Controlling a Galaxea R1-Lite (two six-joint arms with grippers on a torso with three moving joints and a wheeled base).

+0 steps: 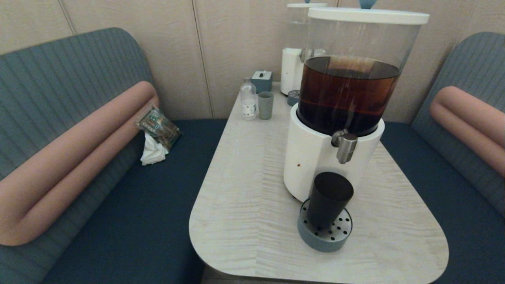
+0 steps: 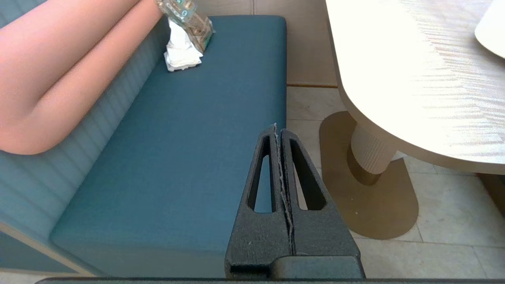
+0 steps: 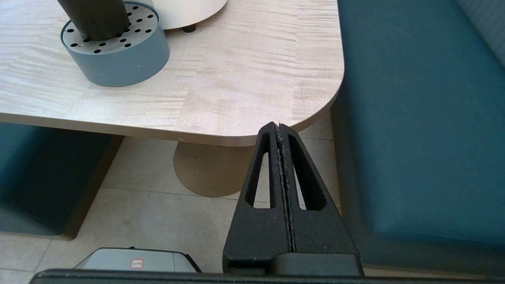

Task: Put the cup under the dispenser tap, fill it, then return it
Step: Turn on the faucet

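The matte black cup [image 1: 328, 199] stands upright on the round blue-grey drip tray [image 1: 324, 236], in front of the white-based dispenser [image 1: 315, 157] holding dark brown liquid. The brushed-steel tap [image 1: 346, 146] hangs a little above and behind the cup's rim. In the right wrist view the cup [image 3: 94, 15] shows only its lower part on the drip tray [image 3: 118, 59]. My right gripper [image 3: 279, 126] is shut and empty, low beside the table's near right corner. My left gripper [image 2: 275, 128] is shut and empty, low over the left bench edge. Neither arm shows in the head view.
At the table's far end stand a small clear bottle [image 1: 248, 100], a grey-green cup [image 1: 265, 105], a blue box [image 1: 262, 81] and a smaller clear-liquid dispenser [image 1: 294, 59]. A packet with white tissue [image 1: 156, 134] lies on the left bench. Benches flank the table [image 1: 244, 197].
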